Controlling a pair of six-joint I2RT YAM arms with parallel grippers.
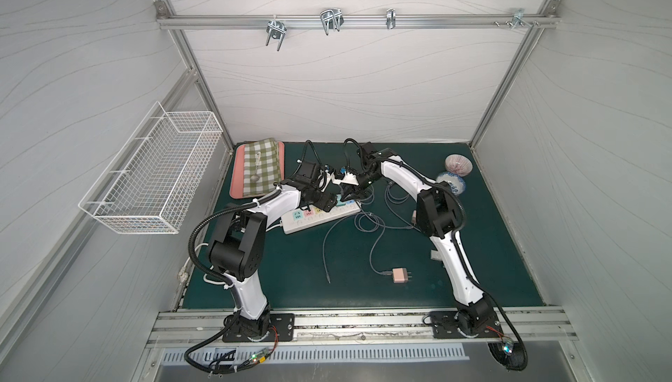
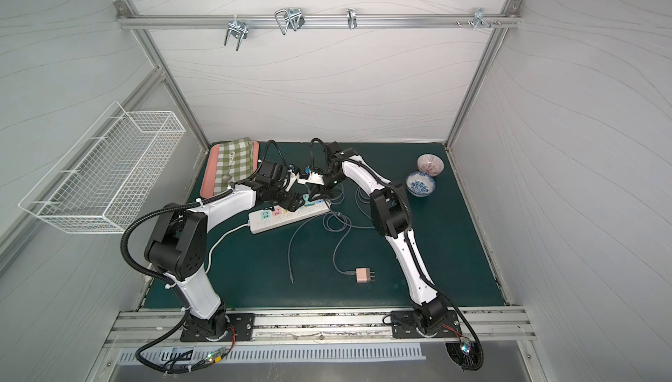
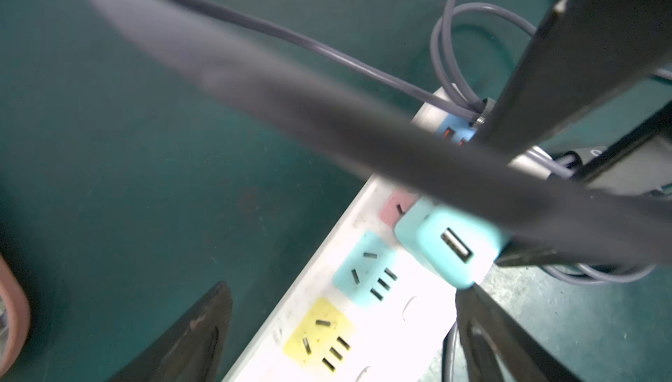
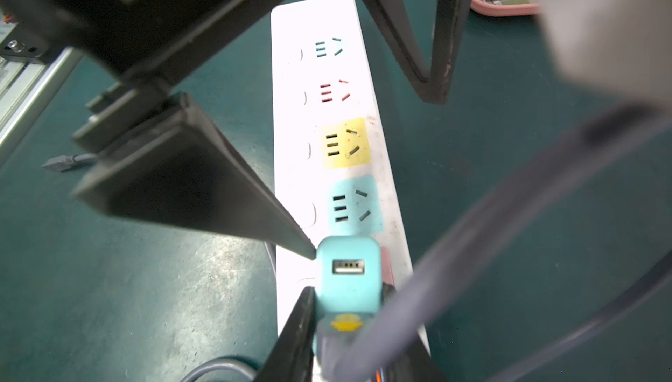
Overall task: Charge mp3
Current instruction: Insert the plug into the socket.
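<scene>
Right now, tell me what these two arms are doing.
The right gripper has its jaws clamped on a teal cube-shaped USB charger, set at a socket of the white power strip. The left gripper hangs beside it, jaws wide open, holding nothing. A pink plug charger with a grey cable lies on the green mat.

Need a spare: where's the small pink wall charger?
In a top view, the pink wall charger lies on the green mat, front centre, nearer the right arm.

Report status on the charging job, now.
Left gripper: jaws open over strip. Right gripper: jaws shut on charger at pink socket; USB port empty. Cable running close past charger.
</scene>
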